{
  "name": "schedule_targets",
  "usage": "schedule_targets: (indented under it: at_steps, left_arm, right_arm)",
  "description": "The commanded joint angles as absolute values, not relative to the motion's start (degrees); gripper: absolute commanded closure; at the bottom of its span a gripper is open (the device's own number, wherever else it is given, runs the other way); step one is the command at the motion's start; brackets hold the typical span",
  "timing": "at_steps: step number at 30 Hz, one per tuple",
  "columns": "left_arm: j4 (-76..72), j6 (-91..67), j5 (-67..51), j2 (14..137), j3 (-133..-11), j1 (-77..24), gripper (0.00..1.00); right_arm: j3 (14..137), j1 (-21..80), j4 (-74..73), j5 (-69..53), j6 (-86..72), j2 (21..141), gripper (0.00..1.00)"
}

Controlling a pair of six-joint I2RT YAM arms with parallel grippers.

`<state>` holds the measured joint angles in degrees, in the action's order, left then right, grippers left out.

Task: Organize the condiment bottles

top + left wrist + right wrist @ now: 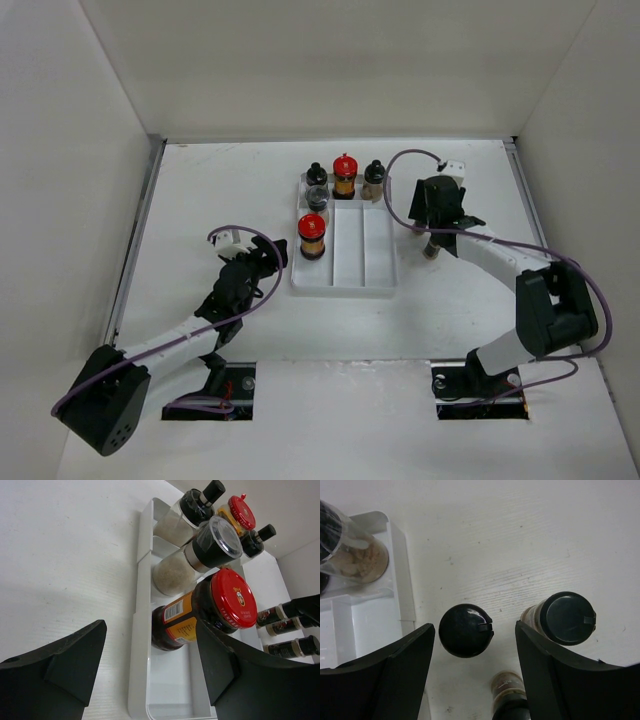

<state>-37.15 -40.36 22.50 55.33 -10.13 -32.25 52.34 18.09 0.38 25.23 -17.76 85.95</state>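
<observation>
Top cam first: five of the condiment bottles (pixel 344 176) stood in the white tray (pixel 345 280) in the middle of the counter (pixel 220 180). Three were across its far end and two more sat nearer in the left lane, the nearest a red-capped amber bottle (pixel 312 236). The left pincer (pixel 268 256) sat just left of the tray, and the right pincer (pixel 432 238) was just right of it, over more bottles. Left wrist cam: pincer released, nothing between the fingers (pixel 65 665), the red-capped amber bottle straight ahead, a clear-topped grinder (pixel 210 545) behind it, and three slim bottles (pixel 280 616) on the counter beyond the tray. Right wrist cam: pincer released too, spread either side of a black-capped bottle (pixel 465 630) without touching it, with a second black cap (pixel 566 618) by the right finger.
</observation>
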Motion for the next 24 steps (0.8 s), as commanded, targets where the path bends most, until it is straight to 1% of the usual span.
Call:
schedule_targets:
  at_steps: [1,4,10,13,16,20,24]
  left_arm:
    - [-40.16,-40.96,22.50,55.98,-9.93,-32.39,0.29]
    - [-40.34,-41.13,22.50,55.37,-9.76,-32.38,0.29]
    - [-40.25,-41.13,22.32,55.46,-9.67,-32.21,0.29]
    - [-40.34,-40.69,23.03,55.02,-9.67,-32.65,0.28]
    - [-40.34,-40.87,22.68,55.81,-9.67,-32.65,0.27]
    - [-40.34,-40.52,23.29,54.76,-9.58,-32.39,0.25]
    - [-39.73,-40.78,22.94,52.92,-8.70,-30.46,0.24]
  right_arm:
    - [53.96,18.41,1.41,25.23,-17.67,86.66,0.30]
    - [54.23,18.41,2.11,24.70,-17.75,87.54,0.34]
    - [55.55,18.50,4.56,25.31,-16.70,87.98,0.55]
    - [54.76,19.02,7.81,26.71,-15.91,85.53,0.59]
    - [55.81,21.48,9.23,28.30,-14.07,83.85,0.60]
    - [58.88,27.01,8.62,29.27,-12.92,82.97,0.59]
    - [62.66,32.29,8.52,28.39,-13.36,86.47,0.58]
